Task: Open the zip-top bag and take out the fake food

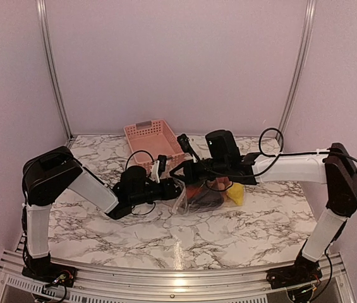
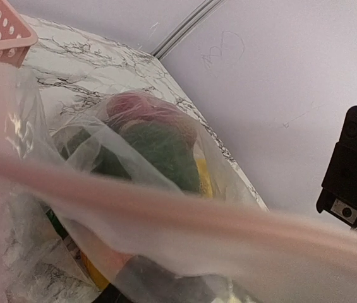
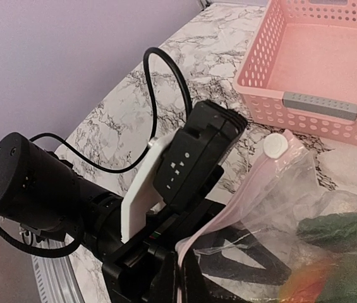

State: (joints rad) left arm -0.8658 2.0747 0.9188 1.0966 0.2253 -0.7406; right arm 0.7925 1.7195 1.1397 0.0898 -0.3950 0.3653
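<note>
Zip-top bag (image 1: 186,203) is lying at the middle of the surface (image 1: 241,240), just on the near side of the pink basket (image 1: 151,137). The fake food (image 1: 211,196) is sitting inside it: a dark green piece, a reddish one and a yellow one are showing through the film. Both arms are meeting over the bag's left end. Your left pincer (image 1: 175,187) is sitting right at the pink zip strip (image 3: 229,202), which is running from its white tab (image 3: 274,146) down to the pincer's nose. Its jaws are partly open, so they are not clenched on the strip. Your right pincer (image 1: 189,170) is clenched, though whether any film is caught in it is not showing. Step in hand, by judgement: parting the bag's mouth, with nothing out yet. The next move is calling for a firm hold on each lip and a pull apart, then a reach inside. The surface is showing a white marble pattern, and plain lilac walls (image 1: 178,57) with metal corner rails are enclosing it.
</note>
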